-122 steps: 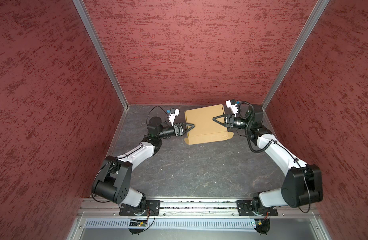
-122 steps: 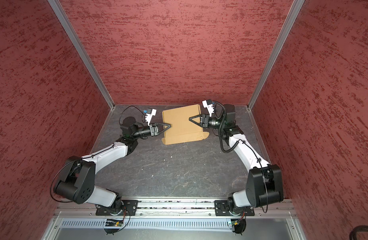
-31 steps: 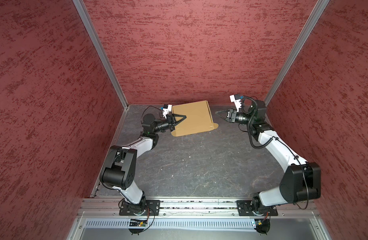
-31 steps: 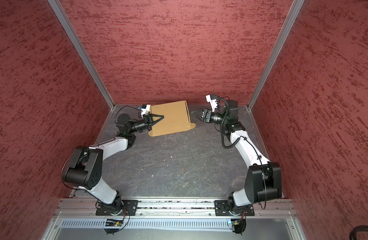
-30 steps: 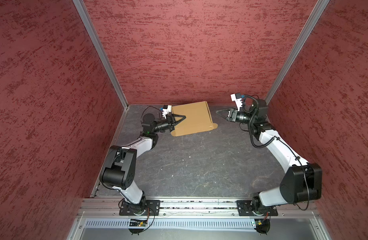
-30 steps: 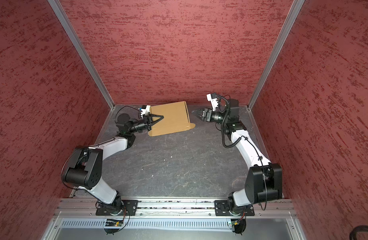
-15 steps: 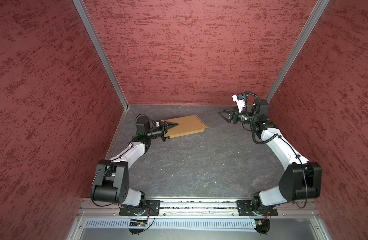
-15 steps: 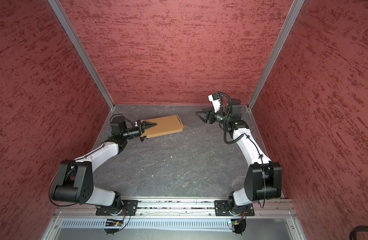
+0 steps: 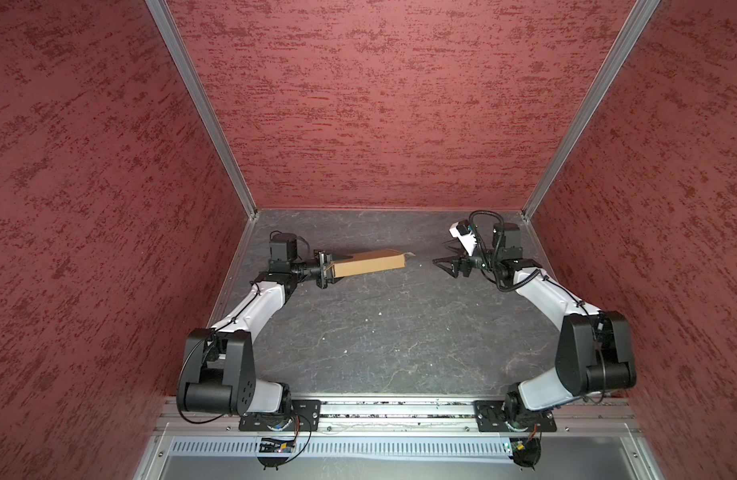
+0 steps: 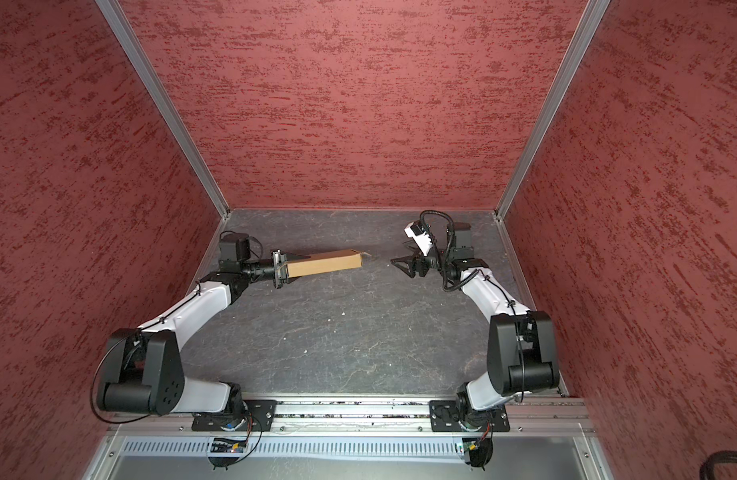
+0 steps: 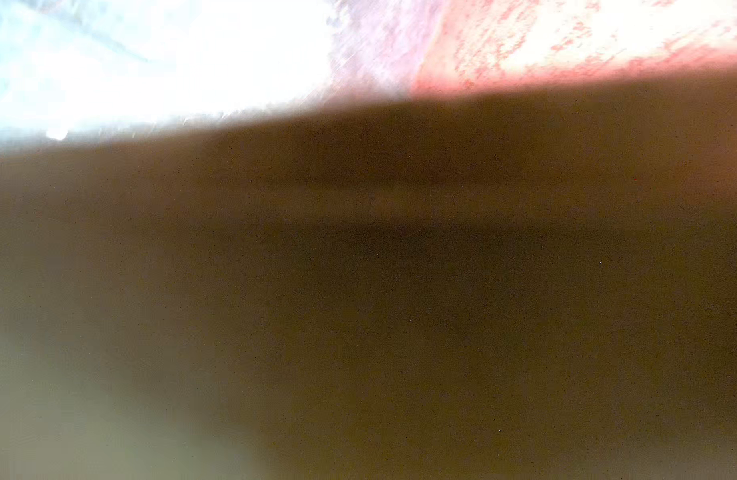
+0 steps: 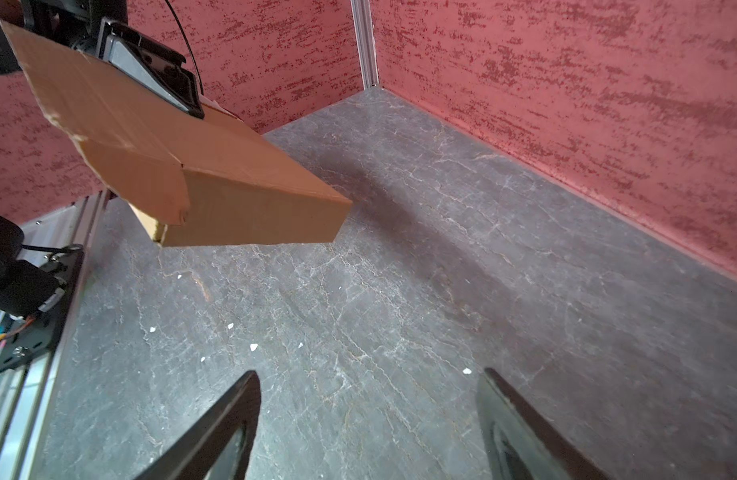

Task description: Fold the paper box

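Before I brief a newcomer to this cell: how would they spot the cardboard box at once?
Look at the far left of the dark grey floor, near the red back wall. There the left gripper holds the paper box by one end: shallow, tan, the only brown thing among black-and-white arms.

V. blurry paper box (image 11: 400, 291); red wall (image 11: 587, 45) bg.

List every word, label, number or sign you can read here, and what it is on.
No text can be read.
The cardboard box is plain and has no print.
The circuit board under the front rail is too small for any marking to show.
The left wrist view is a blur.
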`<action>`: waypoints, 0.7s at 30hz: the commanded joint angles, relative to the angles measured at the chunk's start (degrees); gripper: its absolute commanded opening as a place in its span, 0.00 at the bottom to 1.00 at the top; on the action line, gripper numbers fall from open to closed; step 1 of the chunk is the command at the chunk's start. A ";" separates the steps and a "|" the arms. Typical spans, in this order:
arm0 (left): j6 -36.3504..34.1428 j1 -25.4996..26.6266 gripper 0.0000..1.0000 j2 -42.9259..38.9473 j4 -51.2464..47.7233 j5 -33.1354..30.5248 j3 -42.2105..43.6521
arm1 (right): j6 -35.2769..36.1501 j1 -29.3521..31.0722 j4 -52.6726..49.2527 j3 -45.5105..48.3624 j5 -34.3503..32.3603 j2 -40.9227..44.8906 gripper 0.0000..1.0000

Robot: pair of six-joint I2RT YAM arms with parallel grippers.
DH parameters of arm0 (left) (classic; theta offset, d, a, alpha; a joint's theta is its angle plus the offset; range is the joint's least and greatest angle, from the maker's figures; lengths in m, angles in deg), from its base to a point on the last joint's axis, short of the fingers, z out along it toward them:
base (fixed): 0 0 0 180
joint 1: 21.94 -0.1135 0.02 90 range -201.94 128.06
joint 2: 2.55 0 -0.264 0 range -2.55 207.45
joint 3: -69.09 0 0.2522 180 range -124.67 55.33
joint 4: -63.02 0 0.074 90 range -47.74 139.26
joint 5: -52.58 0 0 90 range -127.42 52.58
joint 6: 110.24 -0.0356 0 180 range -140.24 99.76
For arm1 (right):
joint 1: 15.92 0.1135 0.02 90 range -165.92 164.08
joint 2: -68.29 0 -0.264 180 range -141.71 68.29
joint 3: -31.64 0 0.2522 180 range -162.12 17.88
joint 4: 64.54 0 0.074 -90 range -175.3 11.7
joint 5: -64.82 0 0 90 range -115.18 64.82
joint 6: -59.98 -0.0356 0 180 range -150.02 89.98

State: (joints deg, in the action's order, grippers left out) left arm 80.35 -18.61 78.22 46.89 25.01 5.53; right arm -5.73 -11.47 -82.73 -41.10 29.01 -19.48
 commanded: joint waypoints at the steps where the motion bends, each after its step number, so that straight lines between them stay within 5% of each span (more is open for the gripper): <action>1: -0.52 0.65 0.26 -1.20 -6.18 2.18 -1.99 | 8.80 0.01 -2.83 -4.77 2.23 -1.75 0.82; 13: 7.86 3.40 0.21 -0.67 -6.67 -0.52 -3.65 | 22.27 3.06 -6.97 -6.38 11.97 -4.20 0.83; 21: 13.37 5.62 0.20 4.30 5.36 -1.62 -2.07 | 24.76 3.34 -8.30 -4.65 20.05 -1.49 0.85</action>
State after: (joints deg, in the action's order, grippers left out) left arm 90.80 -13.89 80.45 46.78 23.72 3.47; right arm 14.03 -8.50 -88.89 -46.32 42.28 -23.30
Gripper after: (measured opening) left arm 0.414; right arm 0.854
